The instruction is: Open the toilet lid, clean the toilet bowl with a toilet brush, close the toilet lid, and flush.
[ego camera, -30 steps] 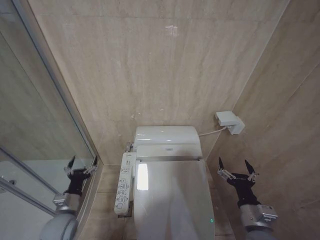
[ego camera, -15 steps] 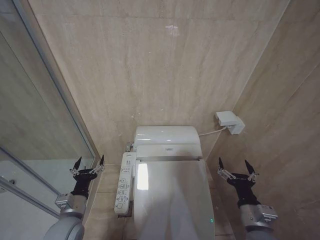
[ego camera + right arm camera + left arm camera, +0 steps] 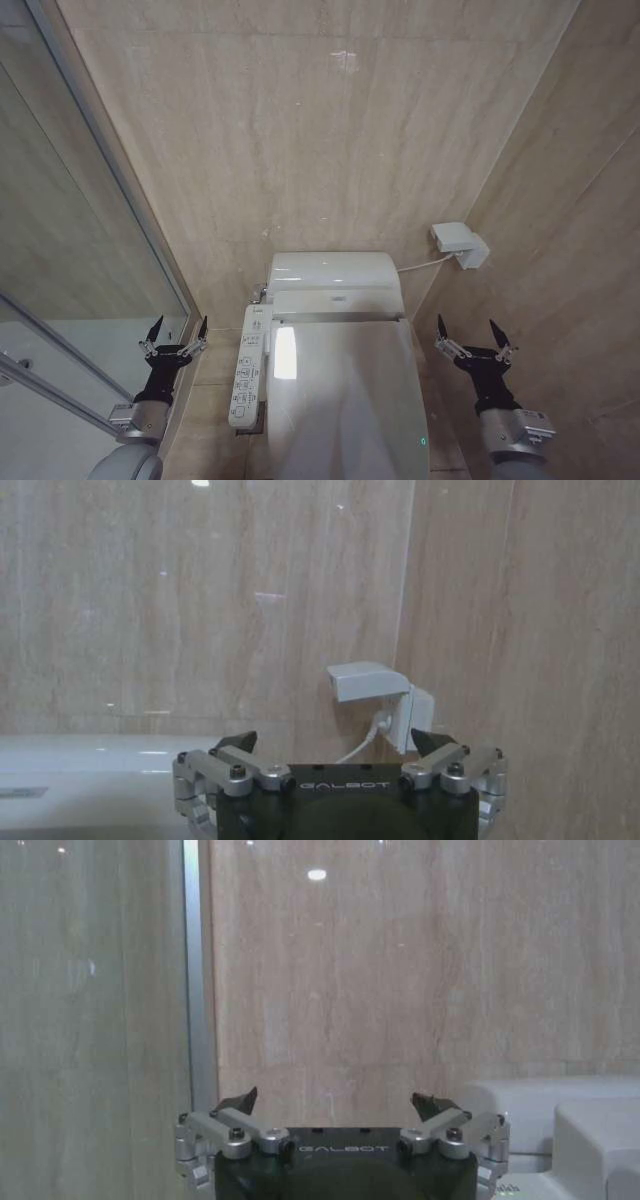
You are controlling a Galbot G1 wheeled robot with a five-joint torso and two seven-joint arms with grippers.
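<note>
Toilet lid (image 3: 345, 400) down flat over the bowl, btn panel (image 3: 249, 366) along its left edge. Left pincer (image 3: 176, 334) & right pincer (image 3: 476, 336) flank it, both spread, holding nothing.

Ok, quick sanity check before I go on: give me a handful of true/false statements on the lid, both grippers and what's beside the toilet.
1. The toilet lid is down, covering the bowl. True.
2. The left gripper is clamped on the lid's front edge. False: it hangs open in the air to the left of the toilet, beside the glass partition, touching nothing.
3. The right gripper is open and empty, to the right of the lid. True.
4. The button panel runs along the toilet's right side. False: it sits along the left side, between the lid and the left gripper.
5. A white box on the wall has a cable leading to the toilet's rear housing. True.
</note>
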